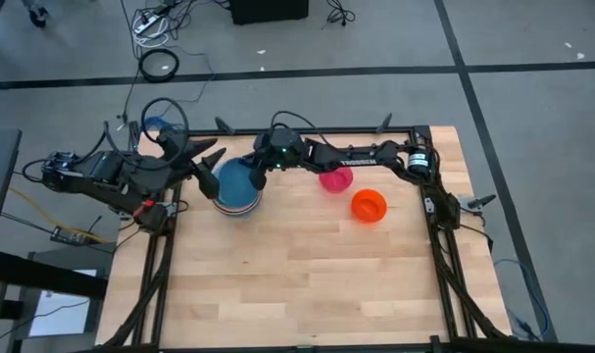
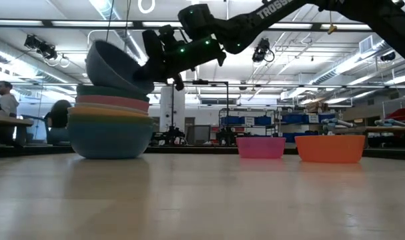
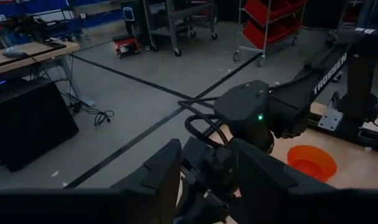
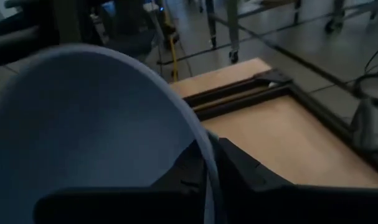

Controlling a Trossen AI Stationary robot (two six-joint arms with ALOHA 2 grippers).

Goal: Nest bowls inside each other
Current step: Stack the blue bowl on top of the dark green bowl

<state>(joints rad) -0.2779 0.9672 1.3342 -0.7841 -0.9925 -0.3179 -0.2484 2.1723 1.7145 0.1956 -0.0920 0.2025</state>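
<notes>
A stack of nested bowls (image 1: 236,196) (image 2: 111,127) stands on the table left of centre, a wide light blue one at the bottom and a dark green one (image 2: 112,91) on top. A grey-blue bowl (image 2: 115,67) (image 4: 95,124) sits tilted on top of the stack, with my right gripper (image 2: 152,75) (image 4: 207,180) shut on its rim. My left gripper (image 1: 211,169) (image 3: 204,186) hovers open just left of the stack, touching nothing. A magenta bowl (image 1: 335,179) (image 2: 260,147) and an orange bowl (image 1: 369,205) (image 2: 329,148) stand apart on the table to the right. My right gripper holds the grey-blue bowl by its rim (image 4: 207,158) on the side toward the table's right. One finger (image 4: 182,171) is inside the bowl and the other (image 4: 245,168) outside. The fingers come from the right, slanting slightly down. The bowl is tilted, its lower side on the stack's top.
Black rails (image 1: 326,128) frame the table's far edge and sides. The right arm (image 3: 251,112) reaches across the far half of the table, above the magenta bowl. The near half of the wooden top (image 1: 307,284) is bare. A person (image 2: 3,100) shows far behind the table.
</notes>
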